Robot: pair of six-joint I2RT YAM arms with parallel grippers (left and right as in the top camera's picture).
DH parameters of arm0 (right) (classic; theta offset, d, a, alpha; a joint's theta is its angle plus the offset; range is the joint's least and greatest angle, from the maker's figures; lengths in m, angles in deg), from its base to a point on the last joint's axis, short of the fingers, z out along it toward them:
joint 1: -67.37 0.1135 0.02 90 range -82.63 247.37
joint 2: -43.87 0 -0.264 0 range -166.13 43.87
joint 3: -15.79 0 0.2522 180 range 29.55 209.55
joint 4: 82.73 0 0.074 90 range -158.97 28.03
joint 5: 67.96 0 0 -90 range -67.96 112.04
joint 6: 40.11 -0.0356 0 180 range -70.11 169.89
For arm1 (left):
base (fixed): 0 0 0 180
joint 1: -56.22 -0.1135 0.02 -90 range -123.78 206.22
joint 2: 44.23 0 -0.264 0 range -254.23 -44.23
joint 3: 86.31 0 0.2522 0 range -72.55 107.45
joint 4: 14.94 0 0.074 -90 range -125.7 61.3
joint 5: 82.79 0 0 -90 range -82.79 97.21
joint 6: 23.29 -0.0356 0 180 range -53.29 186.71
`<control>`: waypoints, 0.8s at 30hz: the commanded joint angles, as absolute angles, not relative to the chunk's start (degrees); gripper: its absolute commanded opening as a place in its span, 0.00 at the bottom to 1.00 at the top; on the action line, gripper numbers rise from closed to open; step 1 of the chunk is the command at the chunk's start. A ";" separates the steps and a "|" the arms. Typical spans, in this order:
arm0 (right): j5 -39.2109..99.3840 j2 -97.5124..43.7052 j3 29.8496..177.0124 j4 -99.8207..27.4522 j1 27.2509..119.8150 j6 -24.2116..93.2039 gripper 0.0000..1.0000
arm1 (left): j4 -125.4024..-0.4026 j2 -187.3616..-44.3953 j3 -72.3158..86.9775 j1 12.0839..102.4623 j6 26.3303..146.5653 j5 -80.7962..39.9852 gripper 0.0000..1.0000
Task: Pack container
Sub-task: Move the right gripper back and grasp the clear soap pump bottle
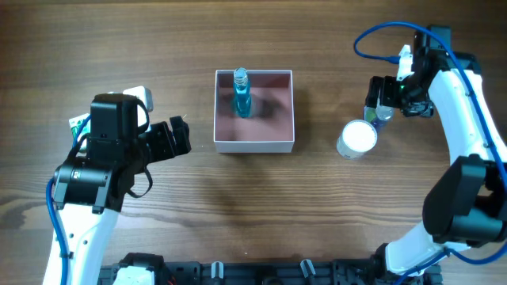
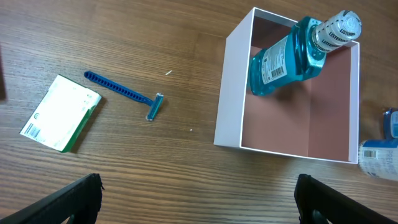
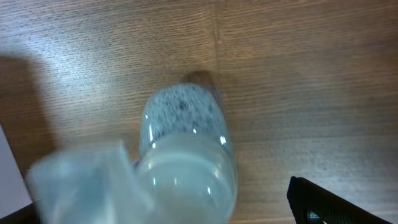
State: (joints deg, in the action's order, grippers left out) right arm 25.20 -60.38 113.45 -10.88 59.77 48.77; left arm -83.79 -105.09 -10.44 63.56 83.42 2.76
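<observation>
The container (image 1: pixel 253 142), a square white box with a dusty-pink inside, sits at the table's middle; it also shows in the left wrist view (image 2: pixel 231 93). A blue mouthwash bottle (image 1: pixel 241 96) stands inside it, also seen in the left wrist view (image 2: pixel 283 62). My left gripper (image 1: pixel 179 136) is open and empty to the left of the box; its fingers (image 2: pixel 199 202) are spread over bare wood. My right gripper (image 1: pixel 379 96) is open at the far right, over a small clear bottle (image 1: pixel 384 114) with speckled pale-blue contents (image 3: pixel 186 143). One finger stands apart from it.
A white round bottle (image 1: pixel 357 138) stands just left of the small bottle; it is a pale blur in the right wrist view (image 3: pixel 81 180). A blue razor (image 2: pixel 124 93) and a green-and-white packet (image 2: pixel 61 113) lie left of the box. The packet (image 1: pixel 78 123) is mostly under my left arm.
</observation>
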 commanded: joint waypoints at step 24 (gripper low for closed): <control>26.86 -61.03 113.41 -13.00 59.91 49.77 0.53 | -83.57 -105.22 -9.26 63.49 83.90 1.67 1.00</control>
State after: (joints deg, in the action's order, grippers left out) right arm 26.14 -60.46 113.45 -12.72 59.77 50.17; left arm -83.76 -105.09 -10.44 63.56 83.42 2.76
